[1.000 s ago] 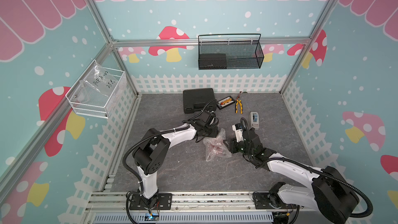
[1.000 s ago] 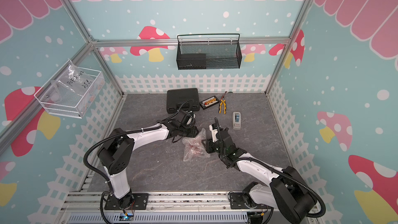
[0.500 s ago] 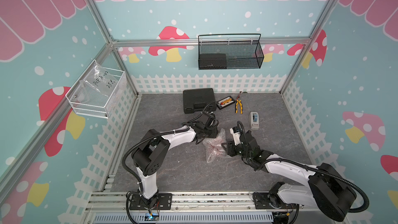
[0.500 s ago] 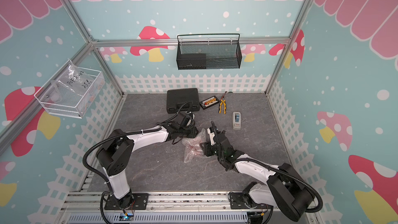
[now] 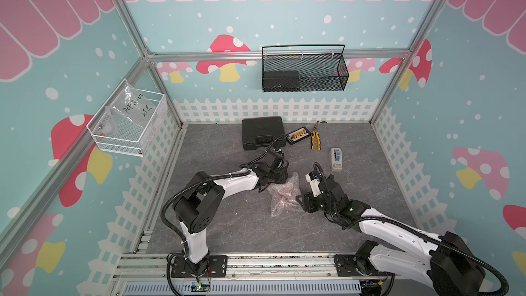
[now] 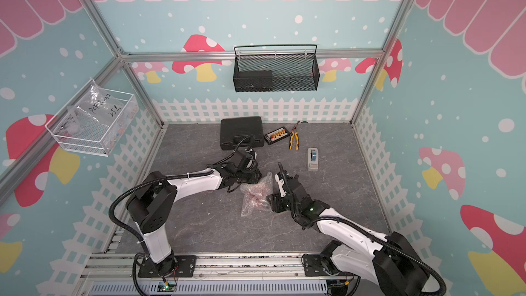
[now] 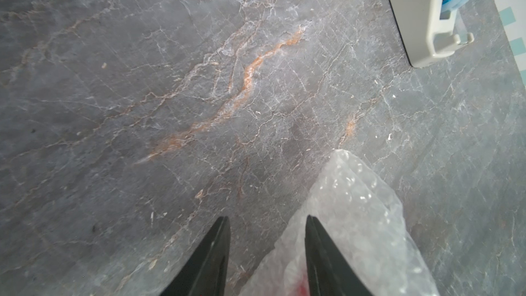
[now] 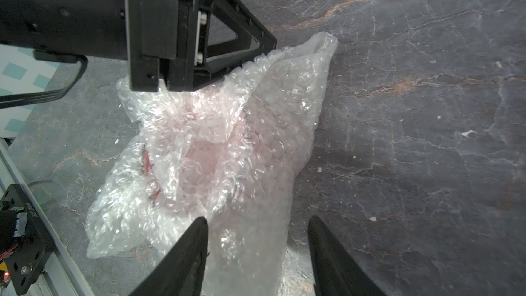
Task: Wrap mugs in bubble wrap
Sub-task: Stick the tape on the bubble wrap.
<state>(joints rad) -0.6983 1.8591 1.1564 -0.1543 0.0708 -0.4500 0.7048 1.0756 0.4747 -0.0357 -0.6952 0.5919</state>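
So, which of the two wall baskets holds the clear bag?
The white wire basket on the side wall; the black mesh basket holds a dark box.

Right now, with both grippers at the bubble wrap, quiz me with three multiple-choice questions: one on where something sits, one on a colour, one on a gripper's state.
1. Where is the tape dispenser?
A) in the black mesh basket
B) on the table, near the pliers
C) in the white wire basket

2. What colour shows through the bubble wrap?
A) blue
B) green
C) red

3. In what state is the right gripper?
A) open
B) shut on the tape dispenser
C) shut on the pliers

Answers:
1 B, it stands on the grey tabletop in both top views.
2 C, the mug shows red through the wrap in the right wrist view.
3 A, its fingers stand apart over the wrap's edge.
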